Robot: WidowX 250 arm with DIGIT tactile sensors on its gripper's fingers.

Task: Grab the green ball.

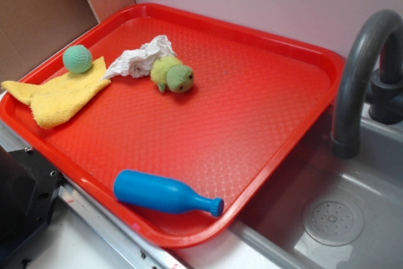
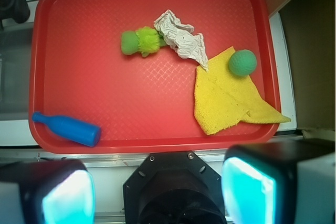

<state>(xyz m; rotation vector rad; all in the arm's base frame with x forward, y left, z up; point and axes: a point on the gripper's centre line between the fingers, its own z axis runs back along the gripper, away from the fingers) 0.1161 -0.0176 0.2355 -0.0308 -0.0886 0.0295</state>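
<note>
Red tray (image 2: 105,103) holds the green ball (image 2: 242,62): light, soft, knitted; my hand (image 2: 157,192), spread wide, should pinch its middle.

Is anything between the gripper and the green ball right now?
Nothing visible blocks it. The gripper is open, held above the tray's near edge. The green ball sits uncovered at the edge of the yellow cloth. The crumpled paper, the plush animal and the blue bottle lie off to the side.
</note>
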